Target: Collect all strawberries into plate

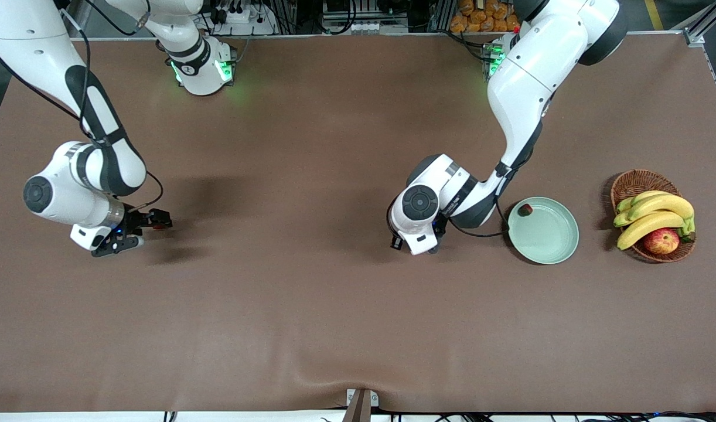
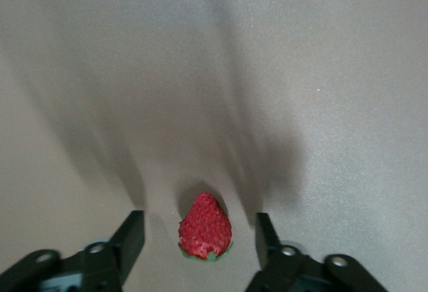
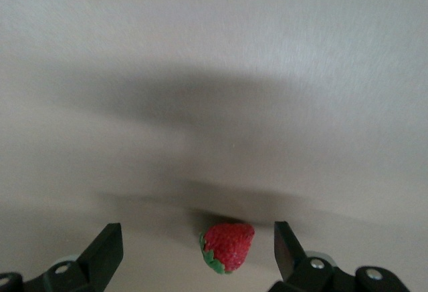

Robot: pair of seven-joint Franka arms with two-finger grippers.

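One strawberry (image 1: 525,209) lies in the pale green plate (image 1: 554,249), close to the rim that faces the left arm's hand. My left gripper (image 1: 416,243) points down at the table beside the plate. It is open around a second strawberry (image 2: 205,228), with a gap on each side; the hand hides this berry in the front view. My right gripper (image 1: 136,232) is low over the table at the right arm's end. It stands open around a third strawberry (image 3: 229,245), which lies closer to one finger (image 3: 284,242).
A brown wicker basket (image 1: 633,179) with bananas (image 1: 657,214) and an apple (image 1: 661,240) stands past the plate at the left arm's end of the table. The brown table cover puckers at the middle of the edge nearest the front camera.
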